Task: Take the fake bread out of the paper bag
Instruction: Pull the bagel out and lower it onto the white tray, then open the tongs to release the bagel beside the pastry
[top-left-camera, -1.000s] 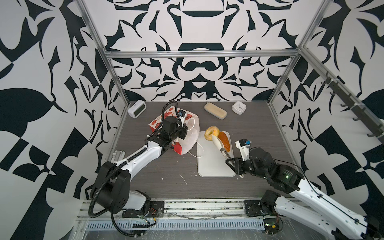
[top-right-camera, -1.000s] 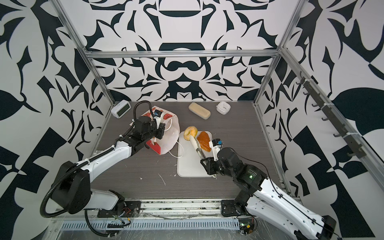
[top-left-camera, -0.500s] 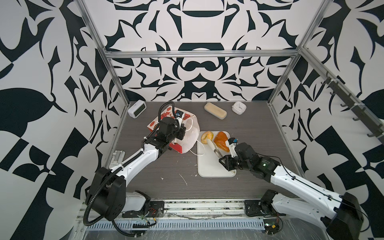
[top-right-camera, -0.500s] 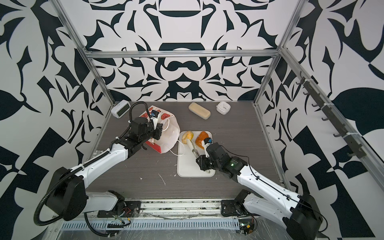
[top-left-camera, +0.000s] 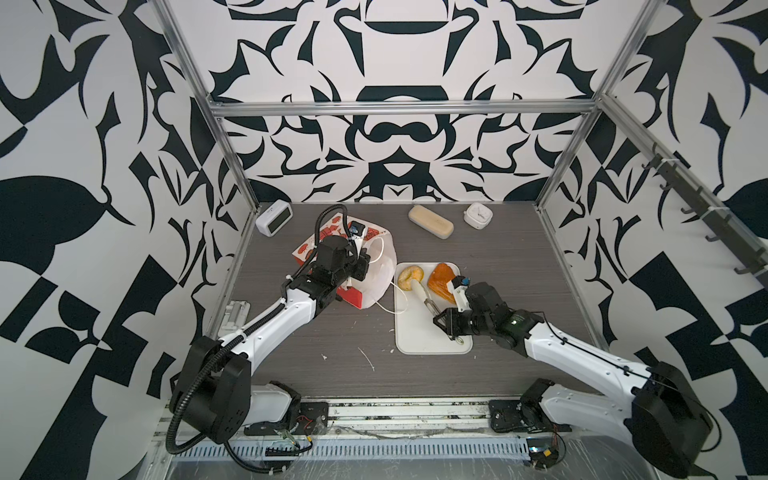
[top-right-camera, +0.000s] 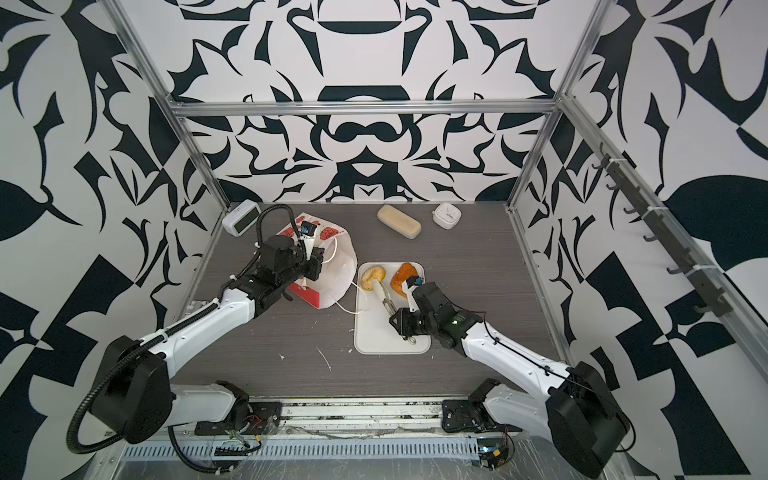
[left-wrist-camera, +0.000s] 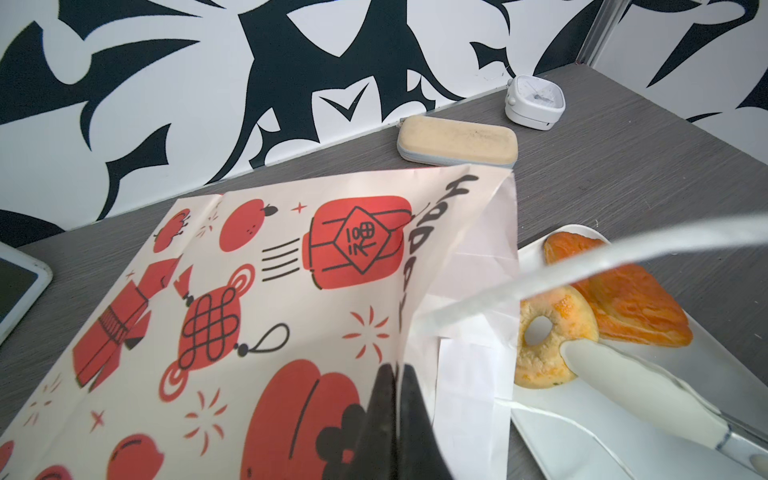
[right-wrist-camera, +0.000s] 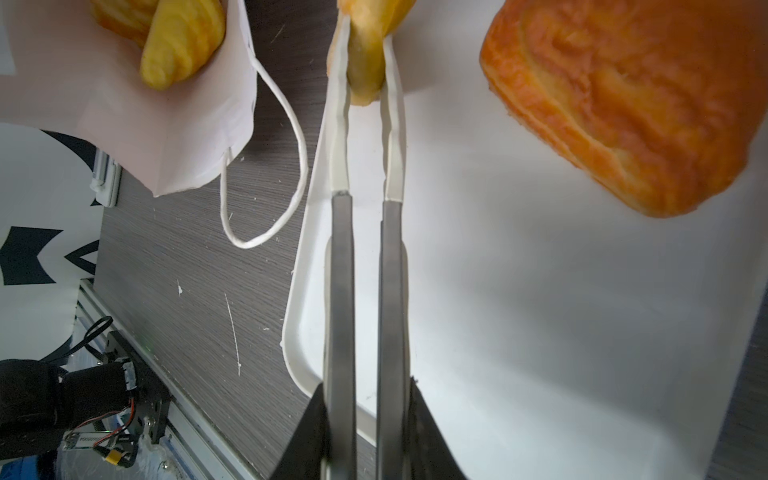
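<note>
The bag (left-wrist-camera: 291, 291) rim was pinched in the shut left pincer (left-wrist-camera: 395, 374). The bagel (left-wrist-camera: 575, 309) was held at the tray's (top-left-camera: 419, 336) eleven o'clock by tongs (right-wrist-camera: 343, 291) clamped in the right pincer (right-wrist-camera: 366, 386). Croissants (right-wrist-camera: 183, 45) lay bagged at nine o'clock. Released near that edge, the bagel could be tipped onto the worktop (top-left-camera: 498, 257).

Left arm (top-left-camera: 282, 320) extended forward and inward, wrist level; left gripper (left-wrist-camera: 392, 374) jaws fully pressed together. Right arm (top-left-camera: 582, 361) stretched low toward centre, right gripper (right-wrist-camera: 366, 384) pointing left and down, jaws clamped with a narrow gap.
</note>
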